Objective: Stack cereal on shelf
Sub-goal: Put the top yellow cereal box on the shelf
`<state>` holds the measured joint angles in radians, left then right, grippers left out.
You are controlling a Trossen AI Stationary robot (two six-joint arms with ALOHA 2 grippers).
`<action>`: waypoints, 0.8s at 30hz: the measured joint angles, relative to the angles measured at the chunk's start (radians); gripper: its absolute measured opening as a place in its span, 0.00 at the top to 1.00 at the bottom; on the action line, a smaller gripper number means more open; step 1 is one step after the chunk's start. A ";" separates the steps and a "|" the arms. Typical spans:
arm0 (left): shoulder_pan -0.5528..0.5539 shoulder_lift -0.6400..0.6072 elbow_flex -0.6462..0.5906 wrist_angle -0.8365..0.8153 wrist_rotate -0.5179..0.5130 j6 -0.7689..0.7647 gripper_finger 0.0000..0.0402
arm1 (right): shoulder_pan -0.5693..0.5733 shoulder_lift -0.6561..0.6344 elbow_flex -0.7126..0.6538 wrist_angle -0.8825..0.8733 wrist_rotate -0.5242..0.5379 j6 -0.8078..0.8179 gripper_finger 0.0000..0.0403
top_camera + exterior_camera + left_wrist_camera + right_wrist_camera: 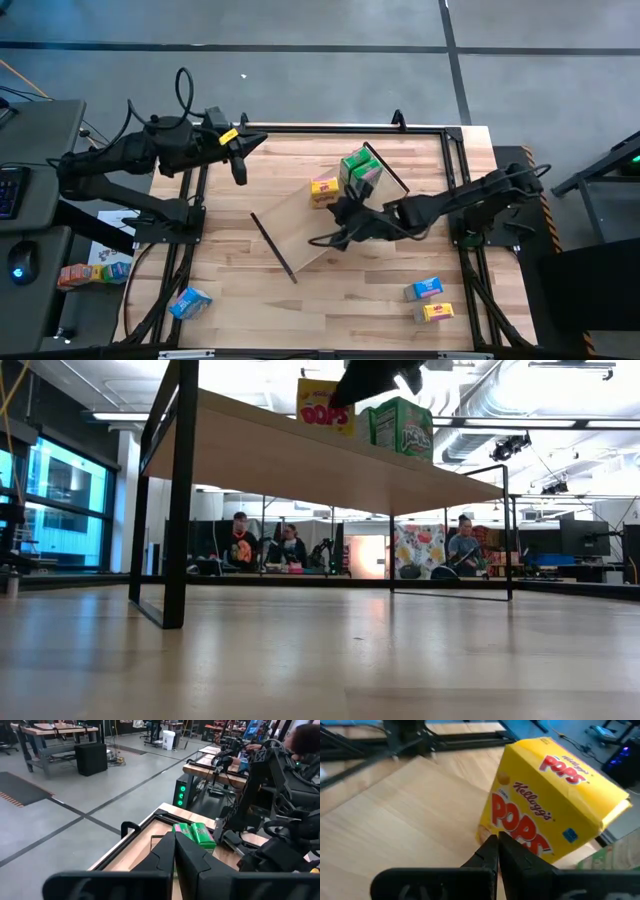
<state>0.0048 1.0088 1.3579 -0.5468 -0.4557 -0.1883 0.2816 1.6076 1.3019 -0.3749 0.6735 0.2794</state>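
The shelf (300, 225), a light-wood board with thin dark end panels, stands slantwise mid-table. Two green cereal boxes (360, 172) and a yellow Pops box (323, 191) stand on its top; the low view shows the yellow box (325, 405) and a green one (402, 425) upright there. My right gripper (497, 844) is shut over the board, right at the yellow box's (550, 805) printed front. My left gripper (175, 842) is shut, raised over the table's far left part (240, 160), away from the boxes. My right gripper's shut fingertips stand level against the lower part of the yellow box's printed front (520, 832), coming from the shelf's near-right side. I cannot tell whether they touch it. The box's base rests on the shelf top.
On the tabletop lie a blue box (190, 302) near the left front corner, and a blue box (425, 289) and a yellow box (435, 312) near the right front. More coloured boxes (95, 272) sit off the table's left side. A black frame (455, 180) rims the table.
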 joint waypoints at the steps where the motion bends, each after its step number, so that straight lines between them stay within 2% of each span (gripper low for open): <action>1: 0.000 0.000 0.000 -0.001 0.000 0.006 1.00 | -0.003 0.009 0.015 -0.024 0.006 0.000 1.00; 14: 0.000 0.001 0.000 -0.002 0.000 0.008 1.00 | -0.033 0.028 0.044 -0.166 0.040 0.008 1.00; 24: 0.000 0.001 0.000 -0.002 0.000 0.007 1.00 | -0.069 0.028 0.044 -0.164 0.052 0.008 1.00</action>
<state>0.0048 1.0096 1.3579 -0.5491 -0.4559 -0.1814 0.2123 1.6360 1.3457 -0.5392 0.7254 0.2874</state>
